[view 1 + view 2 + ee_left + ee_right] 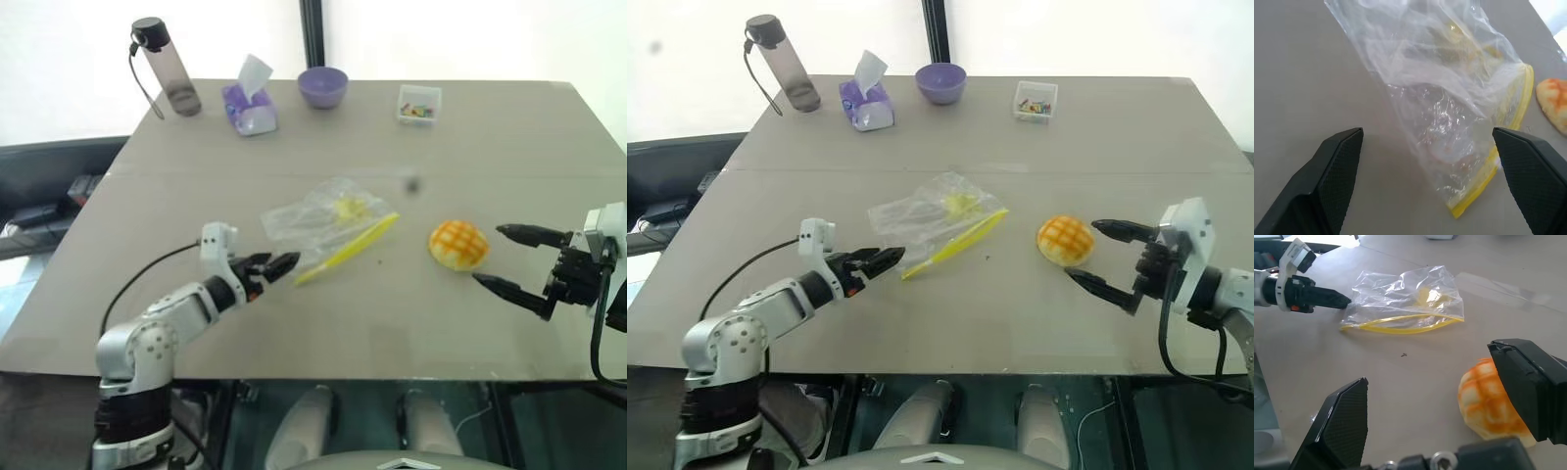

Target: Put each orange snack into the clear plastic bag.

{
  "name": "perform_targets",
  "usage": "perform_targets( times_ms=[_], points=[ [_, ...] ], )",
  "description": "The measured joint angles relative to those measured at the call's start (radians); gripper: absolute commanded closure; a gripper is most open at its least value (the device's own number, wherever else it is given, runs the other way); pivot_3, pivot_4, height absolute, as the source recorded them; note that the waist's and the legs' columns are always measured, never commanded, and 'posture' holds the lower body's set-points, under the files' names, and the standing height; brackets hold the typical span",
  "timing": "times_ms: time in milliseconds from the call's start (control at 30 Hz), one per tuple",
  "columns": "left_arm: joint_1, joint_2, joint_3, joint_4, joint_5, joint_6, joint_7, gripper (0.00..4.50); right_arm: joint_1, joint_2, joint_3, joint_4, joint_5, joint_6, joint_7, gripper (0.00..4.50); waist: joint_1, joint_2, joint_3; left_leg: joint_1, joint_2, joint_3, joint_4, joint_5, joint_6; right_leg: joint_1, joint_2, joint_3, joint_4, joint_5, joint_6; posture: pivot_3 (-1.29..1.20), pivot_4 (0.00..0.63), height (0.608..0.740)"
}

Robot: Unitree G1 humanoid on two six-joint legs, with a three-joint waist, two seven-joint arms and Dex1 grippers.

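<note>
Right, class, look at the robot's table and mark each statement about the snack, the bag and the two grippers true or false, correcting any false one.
1. The orange snack is inside the clear plastic bag. False: it lies on the table beside the bag.
2. The right gripper is open. True.
3. The left gripper holds the snack. False: it is open and empty, near the bag's edge.
4. A purple bowl stands at the table's far side. True.

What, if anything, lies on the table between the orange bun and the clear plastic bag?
Nothing visible: only bare table separates the orange bun from the clear plastic bag. The open right gripper also has an unobstructed approach to the bun.
</note>
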State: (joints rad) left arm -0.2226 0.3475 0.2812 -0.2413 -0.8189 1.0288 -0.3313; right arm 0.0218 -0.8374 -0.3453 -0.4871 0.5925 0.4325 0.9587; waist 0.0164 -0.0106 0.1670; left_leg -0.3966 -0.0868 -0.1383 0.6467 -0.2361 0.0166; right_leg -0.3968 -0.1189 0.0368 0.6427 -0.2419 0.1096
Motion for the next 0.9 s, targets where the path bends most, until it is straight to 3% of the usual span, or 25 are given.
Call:
perform_targets(
  times_ms=[167, 200, 333, 533, 733, 900],
  points=[
    [-0.077, -0.081, -0.009, 0.076, -0.007, 0.007, 0.043, 0.04, -0.052, 0.001, 0.053, -0.017, 0.0, 0.002, -0.018, 0.0, 0.0, 0.0, -0.001, 0.0, 0.0, 0.0, 0.0, 0.0, 0.0, 0.0, 0.0, 0.0, 0.0, 0.0, 0.0, 0.0, 0.15, 0.74],
    [-0.097, -0.099, -0.006, 0.099, -0.006, 0.006, 0.056, 0.27, -0.06, 0.007, 0.069, -0.022, 0.0, 0.002, -0.025, 0.0, 0.001, 0.0, -0.001, 0.0, 0.0, -0.001, 0.001, 0.0, 0.0, 0.001, 0.0, -0.001, 0.0, 0.0, 0.0, 0.0, 0.15, 0.74],
    [-0.13, -0.125, 0.007, 0.154, -0.005, 0.004, 0.083, 1.62, -0.065, 0.025, 0.112, -0.027, -0.011, 0.0, -0.031, 0.0, 0.001, 0.0, -0.001, 0.0, -0.001, -0.002, 0.001, 0.0, 0.0, 0.002, 0.0, -0.002, 0.0, 0.0, 0.0, 0.0, 0.15, 0.74],
    [-0.147, -0.163, 0.03, 0.201, -0.021, 0.044, 0.12, 4.35, -0.087, 0.046, 0.154, -0.007, -0.064, -0.028, -0.042, 0.0, -0.001, 0.0, -0.001, 0.0, -0.001, -0.002, 0.001, 0.0, 0.0, 0.001, 0.0, -0.002, 0.0, 0.0, 0.0, 0.0, 0.15, 0.74],
    [-0.169, -0.253, 0.156, 0.203, -0.227, 0.177, 0.212, 4.44, -0.105, 0.084, 0.242, 0.045, -0.195, -0.061, -0.117, 0.0, -0.003, -0.001, 0.0, -0.001, -0.001, -0.003, 0.001, 0.001, -0.001, 0.001, 0.0, -0.003, 0.0, 0.0, 0.0, 0.0, 0.15, 0.74],
    [-0.169, -0.27, 0.209, 0.193, -0.422, 0.25, 0.329, 4.44, -0.164, 0.108, 0.386, 0.135, -0.417, -0.09, -0.233, 0.0, -0.006, -0.001, 0.0, -0.001, -0.001, -0.003, 0.001, 0.003, -0.005, 0.0, 0.0, -0.003, 0.0, 0.0, 0.0, 0.0, 0.15, 0.74]
  ],
)
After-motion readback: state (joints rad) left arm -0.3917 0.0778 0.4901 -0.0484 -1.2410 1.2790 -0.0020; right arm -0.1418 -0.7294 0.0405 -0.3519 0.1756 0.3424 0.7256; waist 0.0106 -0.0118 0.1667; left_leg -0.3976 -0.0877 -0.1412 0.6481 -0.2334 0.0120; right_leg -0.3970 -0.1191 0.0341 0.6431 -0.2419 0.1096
